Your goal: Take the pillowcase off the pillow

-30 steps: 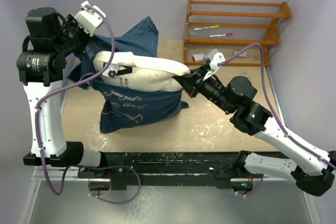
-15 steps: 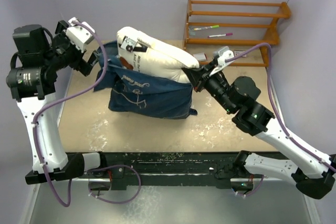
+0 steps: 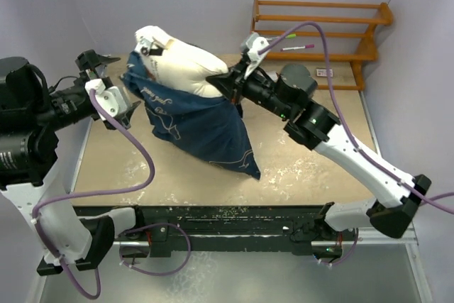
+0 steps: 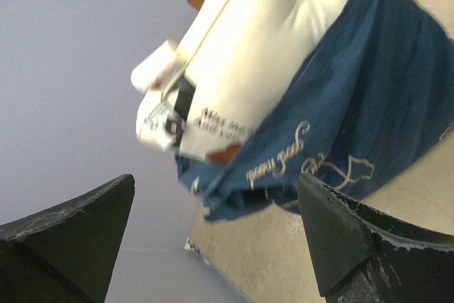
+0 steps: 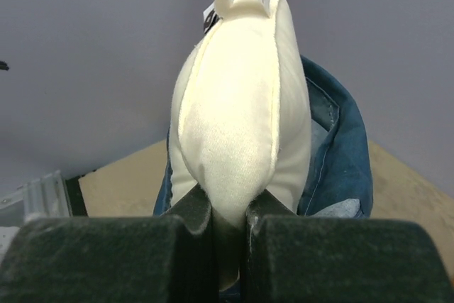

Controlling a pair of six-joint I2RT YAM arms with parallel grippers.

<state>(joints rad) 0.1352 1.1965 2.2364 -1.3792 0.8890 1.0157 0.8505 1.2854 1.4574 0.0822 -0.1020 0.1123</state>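
My right gripper (image 3: 221, 83) is shut on the end of the cream pillow (image 3: 181, 67) and holds it raised above the table; the wrist view shows the pillow (image 5: 237, 125) pinched between the fingers (image 5: 191, 211). The navy pillowcase (image 3: 202, 129) hangs off the pillow's lower side and droops to the table; it also shows in the left wrist view (image 4: 362, 111) and right wrist view (image 5: 340, 161). The pillow's label tag (image 4: 159, 115) points left. My left gripper (image 3: 113, 86) is open and empty, just left of the pillowcase, not touching it.
A wooden rack (image 3: 319, 40) with markers (image 3: 298, 47) stands at the back right. Purple walls close in at the back and both sides. The beige table (image 3: 305, 168) carries the pillowcase's lower end.
My right gripper has lifted and swung the pillow leftward. My left gripper has let go of the pillowcase, opened, and moved higher. The pillowcase now hangs loose beneath the pillow.
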